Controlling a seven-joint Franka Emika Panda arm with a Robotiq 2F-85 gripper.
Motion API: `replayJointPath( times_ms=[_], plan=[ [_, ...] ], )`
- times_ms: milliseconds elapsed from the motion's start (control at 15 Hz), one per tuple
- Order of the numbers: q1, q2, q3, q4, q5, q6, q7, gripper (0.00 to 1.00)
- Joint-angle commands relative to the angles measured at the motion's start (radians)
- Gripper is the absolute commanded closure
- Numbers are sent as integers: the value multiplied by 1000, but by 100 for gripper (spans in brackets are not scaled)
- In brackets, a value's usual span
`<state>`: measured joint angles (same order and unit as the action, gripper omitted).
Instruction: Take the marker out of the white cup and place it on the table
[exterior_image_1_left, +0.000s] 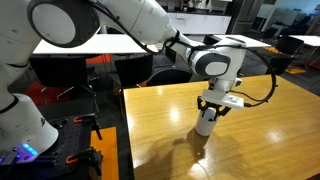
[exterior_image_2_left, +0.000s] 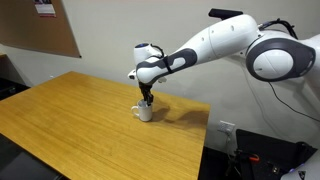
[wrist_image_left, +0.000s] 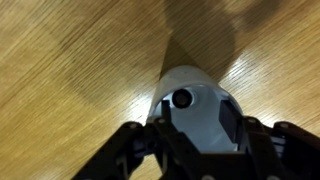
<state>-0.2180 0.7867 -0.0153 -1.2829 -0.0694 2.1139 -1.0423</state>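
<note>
The white cup (exterior_image_1_left: 205, 123) stands on the honey-coloured wooden table (exterior_image_1_left: 270, 140), well in from its edges. My gripper (exterior_image_1_left: 209, 103) hangs straight down over the cup, fingertips at its rim (exterior_image_2_left: 147, 100). In the wrist view the cup (wrist_image_left: 205, 102) fills the middle and the marker (wrist_image_left: 182, 98) shows as a dark round end leaning against the cup's far wall. The gripper (wrist_image_left: 195, 127) is open, its fingers spread across the cup's mouth, one dark pad reaching inside on the right. The marker shows just above the cup's rim in the first exterior view and is hidden in the second.
White-topped tables (exterior_image_1_left: 95, 45) with black chairs (exterior_image_1_left: 165, 75) stand behind the wooden table. The table's edge (exterior_image_2_left: 205, 140) is well away from the cup. A cork board (exterior_image_2_left: 40, 25) hangs on the wall. Dark equipment (exterior_image_1_left: 80, 140) sits on the floor beside the arm's base.
</note>
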Motion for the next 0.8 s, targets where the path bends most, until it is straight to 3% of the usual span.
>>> replayJointPath(
  times_ms=[0, 733],
  plan=[
    [-13, 23, 11, 48, -9, -58, -33, 45],
    [-5, 58, 3, 105, -14, -104, -14, 48]
  ],
)
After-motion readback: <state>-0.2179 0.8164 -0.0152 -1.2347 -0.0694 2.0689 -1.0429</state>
